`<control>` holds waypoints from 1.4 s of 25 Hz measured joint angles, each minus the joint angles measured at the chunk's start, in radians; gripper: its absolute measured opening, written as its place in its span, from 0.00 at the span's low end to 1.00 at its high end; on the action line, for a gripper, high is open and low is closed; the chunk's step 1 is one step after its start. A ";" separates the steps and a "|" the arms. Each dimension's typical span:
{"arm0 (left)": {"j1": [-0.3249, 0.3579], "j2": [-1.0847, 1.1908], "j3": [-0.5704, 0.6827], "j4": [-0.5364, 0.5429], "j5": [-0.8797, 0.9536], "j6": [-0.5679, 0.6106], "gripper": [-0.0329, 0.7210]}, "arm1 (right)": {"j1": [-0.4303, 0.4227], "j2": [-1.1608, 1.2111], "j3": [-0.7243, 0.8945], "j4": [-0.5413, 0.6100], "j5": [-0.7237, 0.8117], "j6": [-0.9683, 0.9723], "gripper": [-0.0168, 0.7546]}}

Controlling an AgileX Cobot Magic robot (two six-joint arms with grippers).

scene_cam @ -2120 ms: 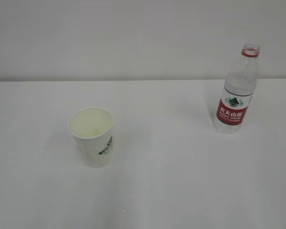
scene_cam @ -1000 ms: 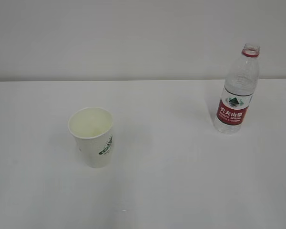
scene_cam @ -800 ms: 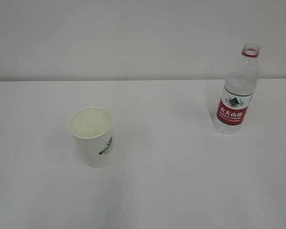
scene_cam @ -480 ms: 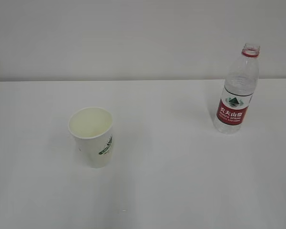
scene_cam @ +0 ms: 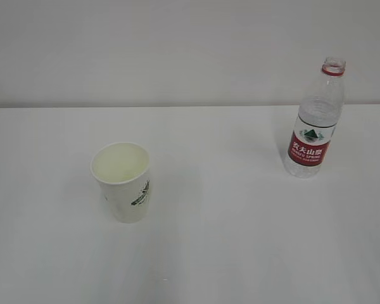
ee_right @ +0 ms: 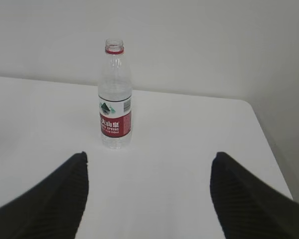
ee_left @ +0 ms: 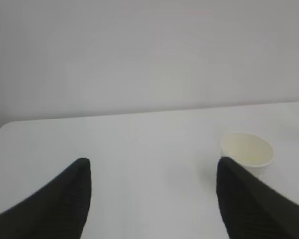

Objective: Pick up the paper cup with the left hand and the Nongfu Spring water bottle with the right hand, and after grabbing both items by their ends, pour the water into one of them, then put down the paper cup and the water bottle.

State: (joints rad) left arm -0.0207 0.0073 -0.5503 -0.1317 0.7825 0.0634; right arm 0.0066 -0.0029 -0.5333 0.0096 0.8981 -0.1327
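The white paper cup (scene_cam: 121, 182) with its green logo stands upright left of centre on the white table; its cream inside shows and whether it holds water is unclear. In the left wrist view the paper cup (ee_left: 246, 151) sits far ahead, just behind the right fingertip. My left gripper (ee_left: 152, 169) is open and holds nothing. The Nongfu Spring water bottle (scene_cam: 315, 123) stands upright and uncapped at the back right. In the right wrist view the bottle (ee_right: 114, 99) stands ahead, left of centre. My right gripper (ee_right: 148, 162) is open and empty. Neither gripper appears in the exterior view.
The white table (scene_cam: 240, 221) meets a pale wall (scene_cam: 177, 50) behind. In the right wrist view the table's right edge (ee_right: 269, 144) runs near a wall corner. In the left wrist view the table's rounded left corner (ee_left: 2, 132) shows.
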 joint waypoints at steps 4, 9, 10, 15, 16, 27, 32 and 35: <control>0.000 0.050 0.000 0.000 -0.083 0.000 0.80 | 0.000 0.011 0.000 0.000 -0.053 -0.006 0.77; 0.000 0.151 0.000 0.000 -0.190 0.000 0.80 | 0.000 0.039 0.000 0.000 -0.117 -0.010 0.77; 0.000 0.171 0.000 0.000 -0.213 0.000 0.80 | 0.000 0.050 0.000 0.000 -0.135 -0.010 0.77; 0.000 0.241 0.000 0.006 -0.316 0.000 0.80 | 0.000 0.121 0.000 0.000 -0.216 -0.010 0.77; 0.000 0.250 0.000 0.013 -0.336 0.000 0.80 | 0.000 0.136 0.000 0.002 -0.234 -0.010 0.77; 0.000 0.361 0.000 0.077 -0.461 0.000 0.80 | 0.000 0.278 0.000 0.001 -0.400 -0.017 0.77; 0.000 0.426 0.000 0.079 -0.533 0.000 0.80 | 0.000 0.339 0.000 0.001 -0.480 -0.038 0.77; 0.000 0.474 0.000 0.079 -0.571 0.000 0.80 | 0.000 0.384 0.000 0.001 -0.538 -0.039 0.77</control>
State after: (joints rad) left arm -0.0207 0.4809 -0.5503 -0.0528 0.2115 0.0634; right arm 0.0066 0.3810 -0.5333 0.0103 0.3605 -0.1719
